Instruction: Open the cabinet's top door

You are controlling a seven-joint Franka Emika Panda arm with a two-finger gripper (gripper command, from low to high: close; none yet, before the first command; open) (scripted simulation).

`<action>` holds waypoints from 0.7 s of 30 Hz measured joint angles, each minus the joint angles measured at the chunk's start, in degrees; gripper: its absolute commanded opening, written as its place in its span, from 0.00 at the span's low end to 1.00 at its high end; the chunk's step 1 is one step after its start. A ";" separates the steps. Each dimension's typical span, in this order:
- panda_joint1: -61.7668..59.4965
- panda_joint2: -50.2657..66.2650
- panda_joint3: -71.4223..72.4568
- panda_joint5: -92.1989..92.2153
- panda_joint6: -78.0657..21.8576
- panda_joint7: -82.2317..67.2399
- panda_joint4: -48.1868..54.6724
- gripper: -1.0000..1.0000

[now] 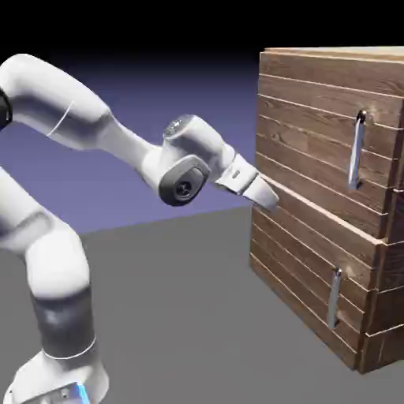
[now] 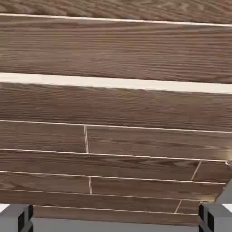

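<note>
Exterior view: grey table (image 1: 173, 268), brown plank cabinet (image 1: 308, 213), blue-violet backdrop (image 1: 197, 87).

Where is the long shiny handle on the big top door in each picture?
Exterior view: the handle stands upright on the top door, upper right of the picture, well right of the open hand.
Hand view: the handle is not in it; brown planks fill the picture above the two grey fingertips.
Shared landmark: the pale seam running across the cabinet between its two doors.
</note>
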 measured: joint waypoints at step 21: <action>18.49 -7.37 -21.28 -52.33 -0.85 37.43 11.31 1.00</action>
